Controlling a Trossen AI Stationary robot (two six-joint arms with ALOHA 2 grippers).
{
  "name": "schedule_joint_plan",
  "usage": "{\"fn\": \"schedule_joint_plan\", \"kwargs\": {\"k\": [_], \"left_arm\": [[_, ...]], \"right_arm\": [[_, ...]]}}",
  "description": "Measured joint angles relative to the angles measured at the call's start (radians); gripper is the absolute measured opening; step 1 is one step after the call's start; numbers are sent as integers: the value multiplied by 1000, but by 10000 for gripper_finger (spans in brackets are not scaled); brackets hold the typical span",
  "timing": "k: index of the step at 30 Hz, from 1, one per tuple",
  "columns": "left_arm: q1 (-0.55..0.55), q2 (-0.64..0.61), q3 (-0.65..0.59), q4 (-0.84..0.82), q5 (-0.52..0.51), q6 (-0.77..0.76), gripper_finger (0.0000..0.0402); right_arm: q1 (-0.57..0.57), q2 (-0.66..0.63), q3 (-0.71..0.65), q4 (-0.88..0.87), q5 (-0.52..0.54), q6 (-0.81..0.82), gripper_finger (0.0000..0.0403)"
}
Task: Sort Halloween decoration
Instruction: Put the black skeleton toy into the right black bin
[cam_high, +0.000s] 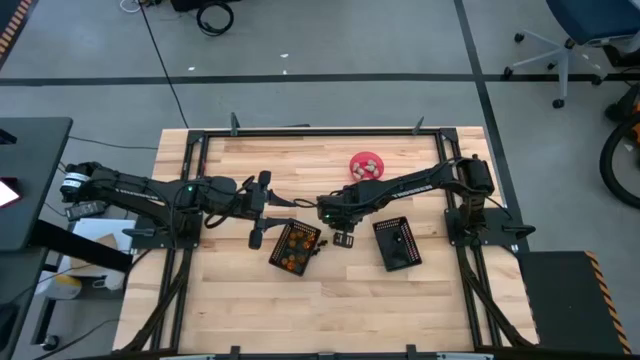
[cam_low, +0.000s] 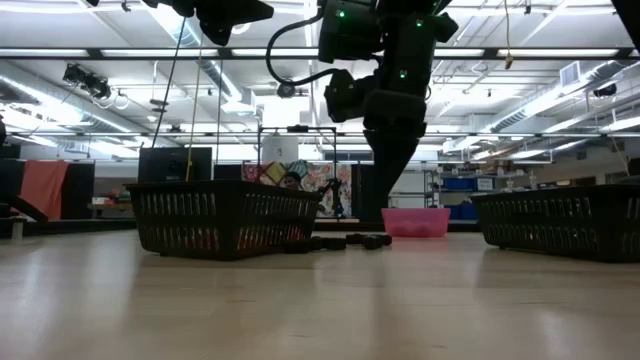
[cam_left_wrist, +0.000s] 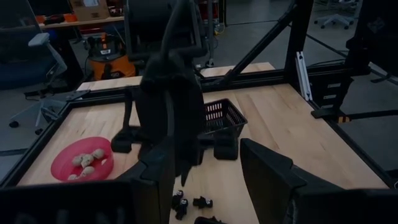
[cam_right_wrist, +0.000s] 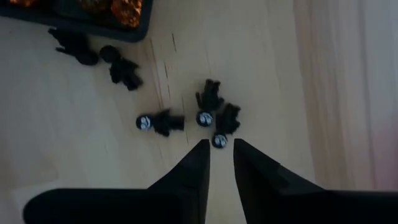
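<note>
Right gripper (cam_right_wrist: 220, 151), fingers (cam_right_wrist: 198, 163) slightly parted & holding nothing, hangs just over black pieces (cam_right_wrist: 211, 99) on tabletop (cam_right_wrist: 261, 74) beside basket of orange pieces (cam_high: 293, 250); left gripper (cam_high: 262, 210) near, released.

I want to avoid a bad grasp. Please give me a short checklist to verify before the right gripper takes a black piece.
1. Right gripper above the black pieces: ok.
2. Fingers parted: ok, only slightly.
3. One piece isolated between the fingers: not ok, three lie clustered.
4. Basket with orange pieces out of the way: ok.
5. Left gripper away from the pieces: ok, well above them.
6. Second basket reachable: ok.
</note>
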Motion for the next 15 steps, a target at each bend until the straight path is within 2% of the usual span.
{"fn": "schedule_joint_plan", "kwargs": {"k": [10,15], "left_arm": [[-3,0,0,-3,0,-5,155],[-2,0,0,-1,0,-5,155]], "right_arm": [[-16,54,-67,83,-14,8,142],[-16,54,-115,160,-13,7,155]]}}
